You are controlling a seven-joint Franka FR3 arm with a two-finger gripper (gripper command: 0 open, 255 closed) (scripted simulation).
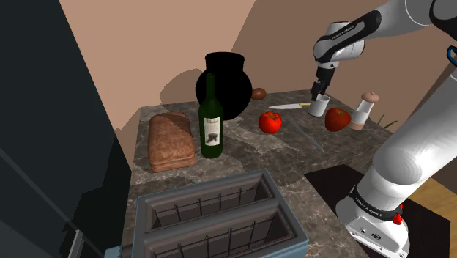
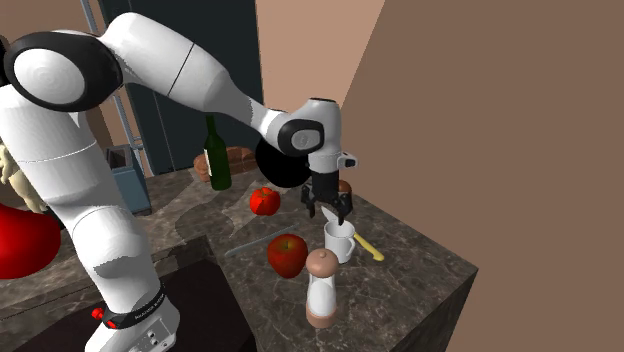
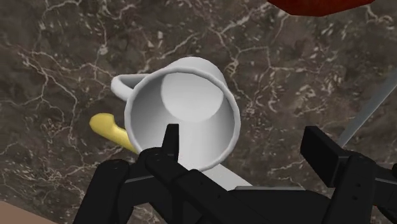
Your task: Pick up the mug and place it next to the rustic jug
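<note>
Tool (image 2: 329, 212) open (jaws apart) above white mug (image 2: 340, 241); 1 red fruit (image 2: 287, 254), grinder (image 2: 321, 288), knife (image 2: 371, 247) close by.

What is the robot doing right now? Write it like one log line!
stage: pre-grasp | jaws: open, just above mug | mug: upright on counter, not held | jug: apart from mug

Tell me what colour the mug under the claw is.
The mug is plain white, clearest in the wrist view.
</note>
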